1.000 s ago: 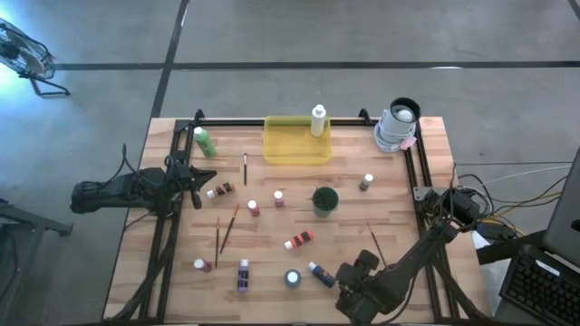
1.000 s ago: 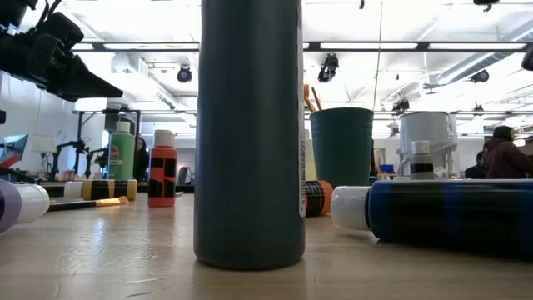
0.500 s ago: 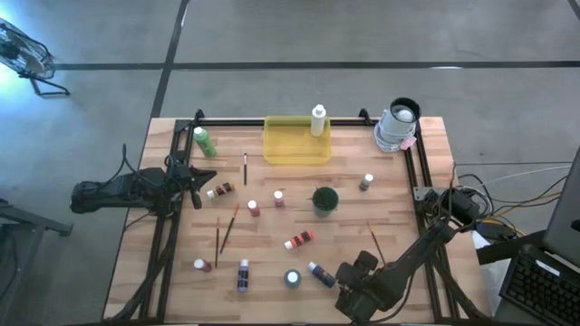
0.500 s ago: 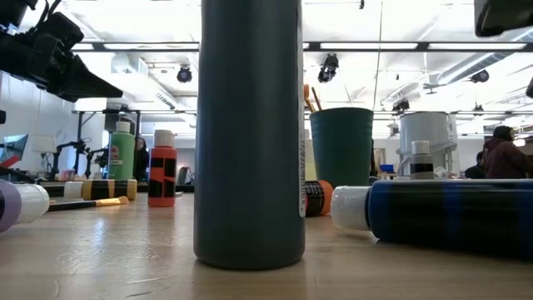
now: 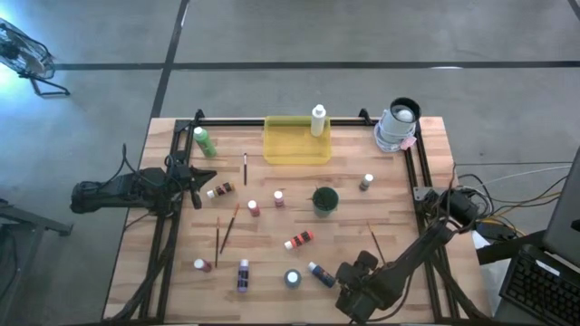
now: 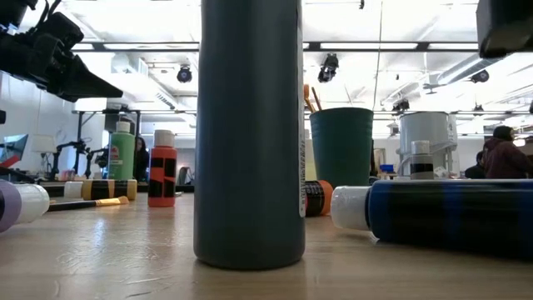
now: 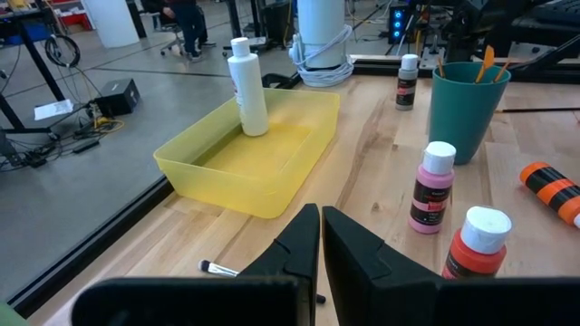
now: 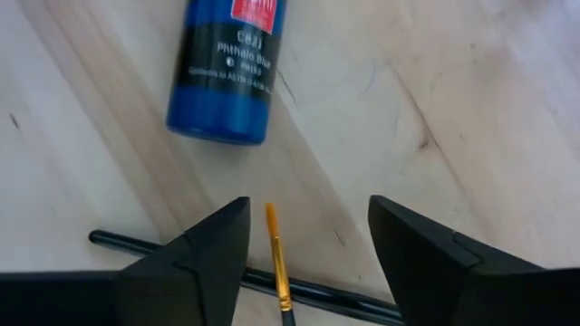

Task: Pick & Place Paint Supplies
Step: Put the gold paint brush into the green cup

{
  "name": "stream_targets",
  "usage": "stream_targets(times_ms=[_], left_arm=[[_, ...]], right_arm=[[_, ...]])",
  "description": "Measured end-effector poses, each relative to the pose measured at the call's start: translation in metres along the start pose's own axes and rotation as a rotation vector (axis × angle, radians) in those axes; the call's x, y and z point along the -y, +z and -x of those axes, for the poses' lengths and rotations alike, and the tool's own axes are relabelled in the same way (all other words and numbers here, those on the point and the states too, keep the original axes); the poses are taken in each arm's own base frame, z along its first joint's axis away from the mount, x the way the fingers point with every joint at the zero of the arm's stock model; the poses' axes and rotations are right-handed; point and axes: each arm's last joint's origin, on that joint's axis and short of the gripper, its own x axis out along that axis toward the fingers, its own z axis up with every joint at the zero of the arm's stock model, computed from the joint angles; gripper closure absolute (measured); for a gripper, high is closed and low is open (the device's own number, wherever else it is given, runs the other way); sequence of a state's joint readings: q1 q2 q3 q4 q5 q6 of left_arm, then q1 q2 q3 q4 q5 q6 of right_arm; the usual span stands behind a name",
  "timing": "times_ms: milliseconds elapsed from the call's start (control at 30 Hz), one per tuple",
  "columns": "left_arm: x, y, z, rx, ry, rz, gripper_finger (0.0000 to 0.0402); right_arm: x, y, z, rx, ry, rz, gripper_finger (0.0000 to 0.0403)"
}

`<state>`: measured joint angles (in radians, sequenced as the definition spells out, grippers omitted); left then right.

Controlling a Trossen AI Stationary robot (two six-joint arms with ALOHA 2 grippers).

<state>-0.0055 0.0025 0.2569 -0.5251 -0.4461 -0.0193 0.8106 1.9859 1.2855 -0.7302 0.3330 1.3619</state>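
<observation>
The right gripper (image 8: 308, 263) hangs low over the near edge of the table (image 5: 399, 195), its two dark fingers (image 8: 204, 249) spread wide with nothing between them but a thin paintbrush (image 8: 276, 258) with an orange-brown tip and the black handle of another crossing it, lying on the wood. Just beyond the fingertips lies a blue paint bottle (image 8: 231, 68) on its side; its black label carries a red brand patch and white lettering that seems to read "Phthalo Blue", the smaller lines being too fine to make out. In the high view this bottle (image 5: 319, 272) lies near the table's front, beside an upright grey-capped bottle (image 5: 292, 278). The left gripper (image 7: 319, 237) waits at the table's left edge, fingers pressed together and empty, pointing toward the yellow tray (image 7: 249, 154), in which a white bottle (image 7: 246, 86) stands. Other bottles, red (image 5: 298, 240), purple (image 5: 243, 274) and green (image 5: 204, 140), lie scattered across the table, and the dark green cup (image 5: 324, 199) stands near the middle holding brushes.
</observation>
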Motion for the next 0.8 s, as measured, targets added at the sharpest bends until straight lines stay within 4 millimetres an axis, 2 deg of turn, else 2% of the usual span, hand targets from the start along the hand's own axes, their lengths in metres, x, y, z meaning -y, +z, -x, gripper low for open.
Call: stream_targets(times_ms=[267, 433, 800], left_arm=[[0.0000, -0.0001, -0.0001, 0.000, 0.000, 0.000, 0.0378], [0.0000, -0.0001, -0.0001, 0.000, 0.000, 0.000, 0.0378], [0.0000, -0.0001, -0.0001, 0.000, 0.000, 0.000, 0.0378]], right_arm=[[-0.0015, -0.0006, -0.0076, -0.013, -0.003, -0.012, 0.0206], [-0.0013, -0.0006, -0.0077, -0.016, -0.004, -0.018, 0.0234], [-0.0020, -0.0007, -0.0068, -0.048, 0.009, -0.034, 0.0359]])
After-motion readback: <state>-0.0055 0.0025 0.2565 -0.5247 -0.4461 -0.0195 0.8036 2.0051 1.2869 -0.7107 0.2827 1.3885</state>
